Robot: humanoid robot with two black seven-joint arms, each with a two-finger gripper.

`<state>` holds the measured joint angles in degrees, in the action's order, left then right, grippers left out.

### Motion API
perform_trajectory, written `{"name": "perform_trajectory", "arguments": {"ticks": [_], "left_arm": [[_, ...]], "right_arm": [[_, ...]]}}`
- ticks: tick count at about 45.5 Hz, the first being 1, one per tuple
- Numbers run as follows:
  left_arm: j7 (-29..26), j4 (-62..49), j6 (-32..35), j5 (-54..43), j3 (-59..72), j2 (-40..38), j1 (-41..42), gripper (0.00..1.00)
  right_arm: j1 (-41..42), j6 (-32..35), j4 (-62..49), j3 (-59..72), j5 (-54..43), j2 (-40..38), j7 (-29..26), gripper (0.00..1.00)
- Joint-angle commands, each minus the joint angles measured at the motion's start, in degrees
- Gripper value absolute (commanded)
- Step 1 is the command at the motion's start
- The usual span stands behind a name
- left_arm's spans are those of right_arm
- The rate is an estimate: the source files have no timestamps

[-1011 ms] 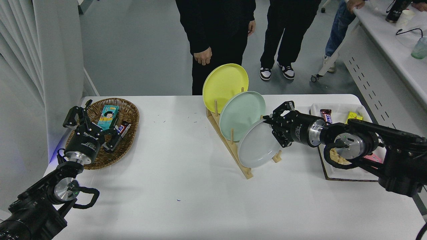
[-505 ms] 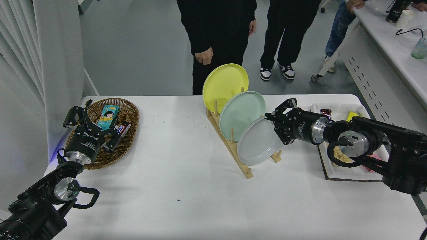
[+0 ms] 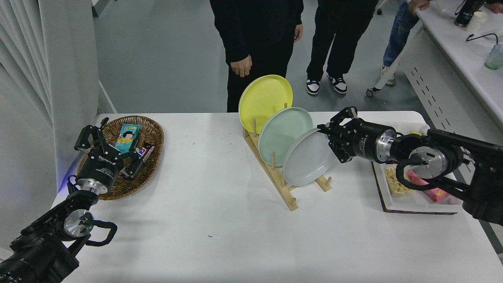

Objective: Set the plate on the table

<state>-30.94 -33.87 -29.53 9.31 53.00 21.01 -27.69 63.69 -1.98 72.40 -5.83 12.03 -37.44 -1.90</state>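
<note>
The left pincer (image 3: 105, 143) is parked at the lower left with its fingers spread, above a wicker basket (image 3: 153, 137) of snacks. Mid-tabletop (image 3: 220, 228), a wooden rack (image 3: 279, 181) has 3 plates leaning in it. The grey plate (image 3: 306, 159) is the nearest, tilted, its right rim clamped by the right pincer (image 3: 329, 140). Behind it lean the mint plate (image 3: 281, 135) and the yellow plate (image 3: 263, 98). A white tray (image 3: 408, 198) lies under the right arm. People stand beyond the far edge.
</note>
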Motion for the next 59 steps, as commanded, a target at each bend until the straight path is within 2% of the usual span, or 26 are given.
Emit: {"name": "perform_trajectory", "arguments": {"ticks": [1, 24, 46, 59], "left_arm": [[0.0, 0.0, 0.0, 0.0, 0.0, 0.0, 0.0, 0.98], [0.0, -0.1, 0.0, 0.0, 0.0, 0.0, 0.0, 0.98], [0.0, -0.1, 0.0, 0.0, 0.0, 0.0, 0.0, 0.98], [0.0, 0.0, 0.0, 0.0, 0.0, 0.0, 0.0, 0.98]], "right_arm": [[2.1, 0.2, 0.8, 0.3, 0.8, -1.6, 0.0, 0.00], [8.3, 0.1, 0.1, -0.4, 5.6, -7.1, -2.5, 0.00], [8.3, -0.6, -3.2, -3.3, 6.3, -10.4, -3.7, 0.00], [7.9, -0.8, -9.0, -2.2, 15.2, -12.9, -5.8, 0.00]]}}
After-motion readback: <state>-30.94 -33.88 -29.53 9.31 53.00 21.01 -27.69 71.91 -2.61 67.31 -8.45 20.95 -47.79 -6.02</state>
